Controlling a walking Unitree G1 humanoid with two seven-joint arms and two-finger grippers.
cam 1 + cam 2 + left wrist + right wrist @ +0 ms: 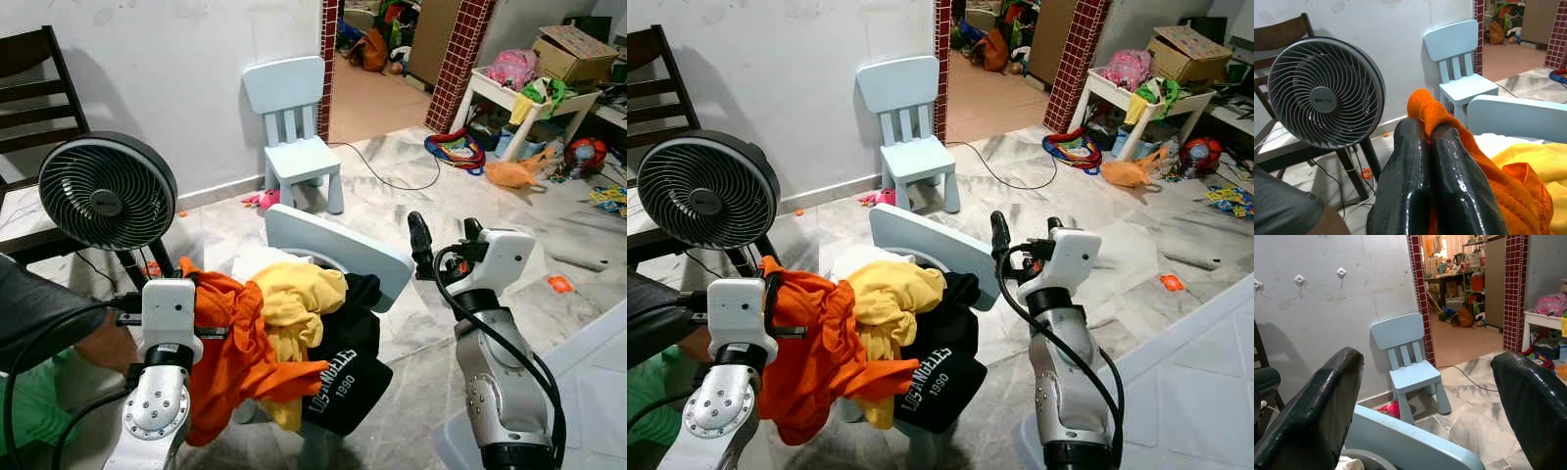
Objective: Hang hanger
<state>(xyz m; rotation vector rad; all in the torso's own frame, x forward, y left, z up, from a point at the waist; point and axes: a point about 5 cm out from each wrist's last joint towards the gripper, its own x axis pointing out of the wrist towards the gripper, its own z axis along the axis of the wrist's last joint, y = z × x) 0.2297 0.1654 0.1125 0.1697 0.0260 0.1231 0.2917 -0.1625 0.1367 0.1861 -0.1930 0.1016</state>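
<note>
An orange garment (230, 343) lies on a pile with a yellow garment (294, 299) and a black printed one (343, 377), heaped on a light-blue chair (338, 245) right in front of me. My left gripper (1426, 128) is shut on a fold of the orange garment at the pile's left side. A thin dark bar (211, 332) crosses beside that wrist; I cannot tell whether it is a hanger. My right gripper (446, 235) stands open above the chair's right end, holding nothing. Small white wall hooks (1299, 279) sit high on the white wall.
A black fan (106, 191) stands at my left, with a dark wooden chair (29, 88) behind it. A person's leg (98, 343) is at the lower left. A second light-blue chair (294, 127) stands by the wall. Toys and a cable litter the floor at right.
</note>
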